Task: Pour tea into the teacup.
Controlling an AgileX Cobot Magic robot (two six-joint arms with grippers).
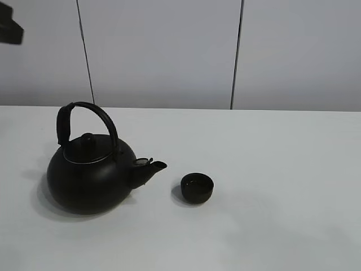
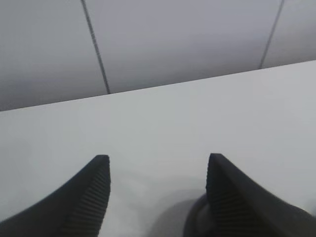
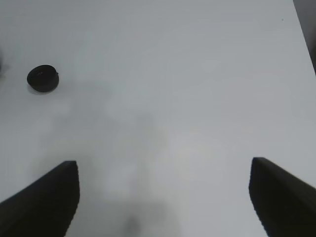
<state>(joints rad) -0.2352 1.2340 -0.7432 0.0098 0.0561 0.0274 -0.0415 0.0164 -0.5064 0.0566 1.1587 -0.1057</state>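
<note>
The small black teacup [image 1: 197, 187] stands on the white table, just right of the spout [image 1: 153, 166] of a big round black kettle [image 1: 90, 178] with a hoop handle [image 1: 90, 113] and a lid. No tea shows, and I cannot tell whether the cup holds any. In the right wrist view the teacup [image 3: 43, 79] lies far off, and my right gripper [image 3: 163, 168] is wide open and empty above bare table. My left gripper [image 2: 158, 165] is open and empty, with a dark rounded shape [image 2: 195, 222] low by one finger. Only a fingertip of my left gripper shows in the high view.
A dark fingertip of my left gripper sits at the upper left corner of the high view. The white table [image 1: 282, 169] runs back to a grey panelled wall [image 1: 169, 51]. The table's edge [image 3: 306, 29] shows in the right wrist view.
</note>
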